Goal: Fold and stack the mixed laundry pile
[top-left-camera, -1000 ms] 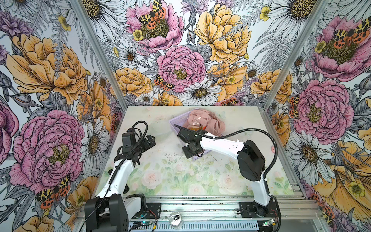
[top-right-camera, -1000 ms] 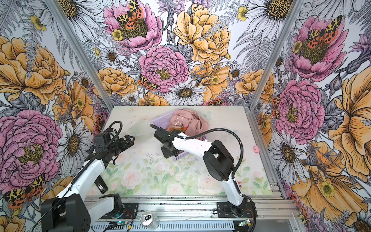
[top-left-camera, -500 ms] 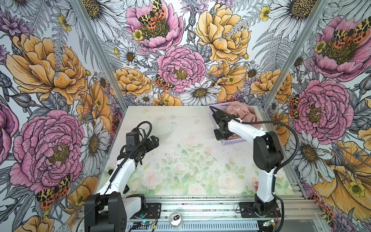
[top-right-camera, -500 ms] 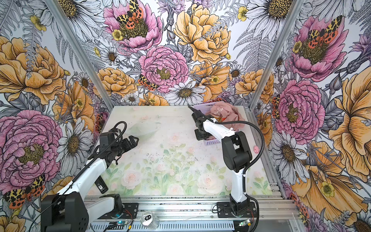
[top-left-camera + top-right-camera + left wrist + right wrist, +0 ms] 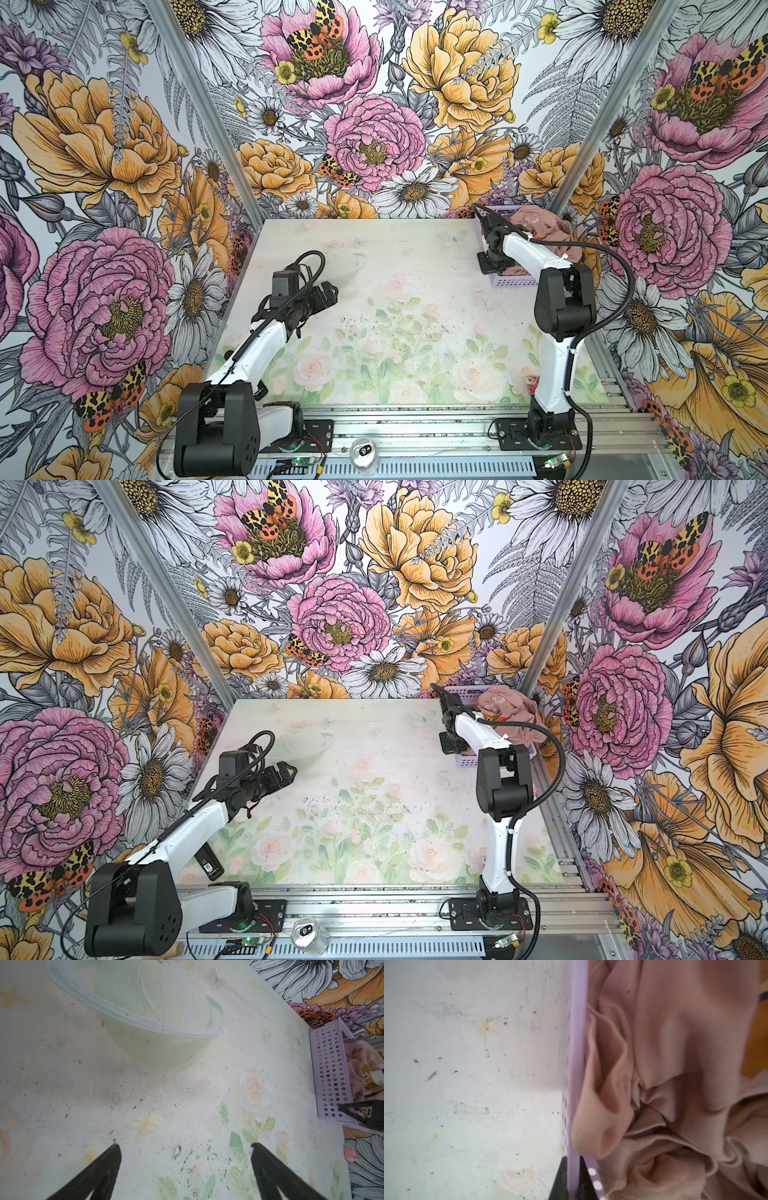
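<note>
The mixed laundry pile (image 5: 540, 224) (image 5: 509, 708) is a crumpled dusty-pink heap, with some white lettering on top, inside a lilac perforated basket (image 5: 513, 282) (image 5: 471, 763) at the table's back right corner. My right gripper (image 5: 490, 266) (image 5: 452, 744) (image 5: 573, 1167) is shut on the basket's thin left wall (image 5: 576, 1064); pink folds (image 5: 675, 1053) press against the inside of that wall. My left gripper (image 5: 330, 291) (image 5: 291, 771) (image 5: 185, 1147) hangs open over the bare mat on the left, holding nothing. From there the basket (image 5: 330, 1076) is far off to the side.
A faint pale green bowl shape (image 5: 145, 1028) shows on the flowered mat ahead of the left gripper. A small pink scrap (image 5: 350, 1154) lies by the right wall. A black labelled piece (image 5: 208, 864) lies at the front left. Flowered walls enclose three sides.
The right gripper has dragged the basket with the laundry from the middle back of the table to the back right corner. The left gripper shifted slightly right and stayed open.
</note>
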Action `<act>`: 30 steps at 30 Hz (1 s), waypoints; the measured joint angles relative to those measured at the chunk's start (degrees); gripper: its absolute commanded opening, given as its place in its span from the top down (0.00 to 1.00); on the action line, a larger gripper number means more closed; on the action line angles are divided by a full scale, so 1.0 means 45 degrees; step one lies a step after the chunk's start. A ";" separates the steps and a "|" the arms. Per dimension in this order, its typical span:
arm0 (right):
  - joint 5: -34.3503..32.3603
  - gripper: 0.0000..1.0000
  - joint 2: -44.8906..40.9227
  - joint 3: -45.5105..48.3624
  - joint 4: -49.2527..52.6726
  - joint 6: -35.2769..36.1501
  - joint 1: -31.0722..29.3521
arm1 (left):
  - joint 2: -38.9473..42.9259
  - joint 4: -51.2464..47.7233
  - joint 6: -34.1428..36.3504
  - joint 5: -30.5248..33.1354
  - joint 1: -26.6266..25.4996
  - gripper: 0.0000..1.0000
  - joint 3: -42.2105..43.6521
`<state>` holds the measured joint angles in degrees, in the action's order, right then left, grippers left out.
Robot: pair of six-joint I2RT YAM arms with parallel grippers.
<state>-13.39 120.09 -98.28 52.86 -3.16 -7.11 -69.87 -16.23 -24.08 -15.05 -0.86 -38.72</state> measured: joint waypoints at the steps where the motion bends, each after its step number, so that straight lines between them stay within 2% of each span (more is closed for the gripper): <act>1: -0.0029 1.00 0.0053 -0.0073 0.0005 0.0092 0.0019 | -0.0039 0.0005 0.0000 0.0000 -0.0039 0.01 -0.0039; 6: -0.0131 0.98 0.0306 -0.0423 0.0010 0.0529 0.0044 | -0.0180 0.0005 -0.0005 0.0019 -0.0282 0.01 -0.0185; 9: -0.0219 0.70 0.0403 -0.0588 0.0000 0.0651 0.0044 | -0.0180 0.0005 -0.0005 0.0044 -0.0389 0.01 -0.0185; 10: -0.0209 0.64 0.0403 -0.0627 -0.0015 0.0695 0.0049 | -0.0180 0.0005 -0.0005 0.0049 -0.0403 0.01 -0.0185; 18: 0.0699 0.26 -0.0039 -0.1972 0.0510 0.0209 0.0257 | -0.0180 0.0005 -0.0015 0.0151 -0.0529 0.01 -0.0185; 21: 0.1015 0.22 -0.0403 -0.3196 0.0797 -0.0121 0.0685 | -0.0180 0.0005 -0.0049 0.0243 -0.0738 0.01 -0.0185; 25: 0.1234 0.19 -0.0442 -0.4945 0.0962 -0.0520 0.2040 | -0.0180 0.0034 -0.0185 0.0403 -0.1166 0.01 -0.0185; 30: 0.1073 0.16 0.0525 -0.6887 0.1365 -0.0918 0.3599 | -0.0180 0.0126 -0.0345 0.0525 -0.1467 0.01 -0.0185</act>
<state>-8.56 122.45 -129.27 59.00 -7.29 9.08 -70.67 -15.66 -25.63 -12.69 -7.46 -39.55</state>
